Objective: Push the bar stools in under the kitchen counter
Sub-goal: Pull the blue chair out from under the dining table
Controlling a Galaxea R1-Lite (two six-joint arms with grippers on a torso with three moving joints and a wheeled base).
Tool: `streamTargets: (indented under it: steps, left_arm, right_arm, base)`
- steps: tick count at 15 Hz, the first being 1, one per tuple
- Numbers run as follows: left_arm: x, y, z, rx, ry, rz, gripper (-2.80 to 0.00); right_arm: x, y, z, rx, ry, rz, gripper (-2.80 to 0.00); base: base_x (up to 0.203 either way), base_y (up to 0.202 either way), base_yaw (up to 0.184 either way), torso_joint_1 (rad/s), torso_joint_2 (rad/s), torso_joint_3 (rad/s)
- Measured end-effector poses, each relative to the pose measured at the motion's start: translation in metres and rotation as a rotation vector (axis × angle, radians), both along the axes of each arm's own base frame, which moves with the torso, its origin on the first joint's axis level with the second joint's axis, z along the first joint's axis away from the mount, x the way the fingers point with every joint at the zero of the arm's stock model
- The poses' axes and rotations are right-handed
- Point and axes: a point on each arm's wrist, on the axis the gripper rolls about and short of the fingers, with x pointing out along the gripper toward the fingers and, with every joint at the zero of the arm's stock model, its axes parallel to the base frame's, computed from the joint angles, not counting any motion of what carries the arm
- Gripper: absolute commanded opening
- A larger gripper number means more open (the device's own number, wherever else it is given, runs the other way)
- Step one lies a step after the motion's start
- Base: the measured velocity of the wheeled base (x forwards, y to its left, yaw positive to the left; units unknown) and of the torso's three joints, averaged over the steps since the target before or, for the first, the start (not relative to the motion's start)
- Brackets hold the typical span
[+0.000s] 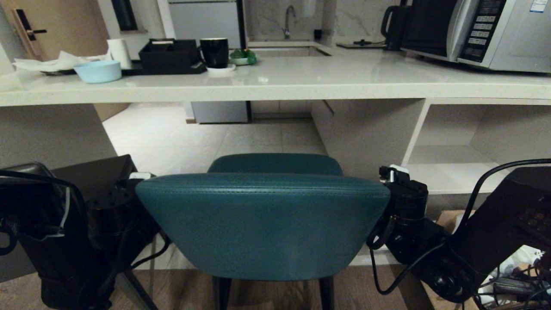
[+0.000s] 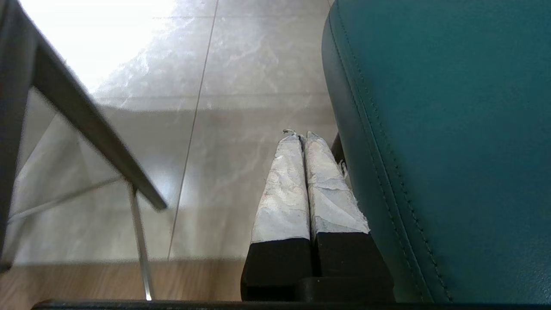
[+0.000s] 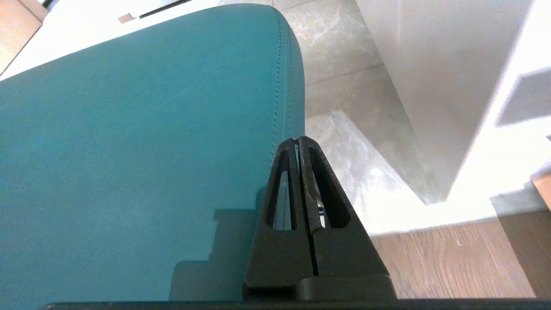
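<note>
1. The teal stool is placed before the counter, its seat at the edge.
2. The left gripper is closed, empty, beside the stool back.
3. The right gripper is closed, empty, at the other side.

Dim head view with soft sheen on the kitchen counter, blown-out glare on floor tiles in the left wrist view, sharp gripper shadow across the teal stool back, blurred near edges
</note>
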Motion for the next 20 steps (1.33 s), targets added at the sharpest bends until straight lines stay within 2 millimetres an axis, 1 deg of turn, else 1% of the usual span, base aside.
streamTargets:
  steps: [4, 10, 11, 13, 15, 17, 19, 20]
  left_arm:
    - [-0.004, -0.001, 0.0, 0.001, 0.005, 0.0, -2.8]
    - [-0.009, -0.013, 0.0, 0.004, 0.009, -0.028, -2.8]
    - [-0.009, -0.013, -0.001, 0.006, 0.012, -0.024, -2.8]
    - [-0.011, -0.013, -0.001, 0.012, 0.018, -0.014, -2.8]
    - [-0.011, -0.014, 0.0, 0.009, 0.013, -0.017, -2.8]
    - [-0.01, -0.01, 0.002, 0.001, 0.007, -0.011, -2.8]
    - [-0.003, 0.002, 0.01, -0.011, -0.032, 0.031, -2.8]
    - [0.003, 0.012, 0.015, -0.016, -0.059, 0.068, -2.8]
  right_arm:
    - [-0.005, -0.003, 0.001, -0.003, 0.006, -0.002, -2.8]
    - [-0.005, -0.008, 0.01, -0.028, -0.024, -0.013, -2.8]
    - [-0.005, -0.008, 0.011, -0.028, -0.024, -0.014, -2.8]
    - [-0.006, -0.01, 0.012, -0.033, -0.019, -0.02, -2.8]
    - [-0.003, -0.021, 0.014, -0.038, -0.009, -0.052, -2.8]
    - [0.003, -0.039, 0.019, -0.038, -0.01, -0.108, -2.8]
    - [0.01, -0.063, 0.024, -0.033, -0.019, -0.183, -2.8]
    - [0.013, -0.076, 0.026, -0.031, -0.025, -0.224, -2.8]
  base:
    - [-0.194, 0.0, -0.001, 0.003, 0.0, 0.001]
    - [-0.192, 0.0, -0.002, 0.003, 0.0, 0.003]
    - [-0.167, 0.0, -0.001, -0.002, 0.0, 0.002]
    - [-0.041, 0.0, 0.0, -0.005, 0.0, 0.007]
    - [0.0, 0.0, 0.0, 0.0, 0.0, 0.0]
    - [0.0, 0.0, 0.0, 0.0, 0.0, 0.0]
    - [0.0, 0.0, 0.0, 0.0, 0.0, 0.0]
    - [0.0, 0.0, 0.0, 0.0, 0.0, 0.0]
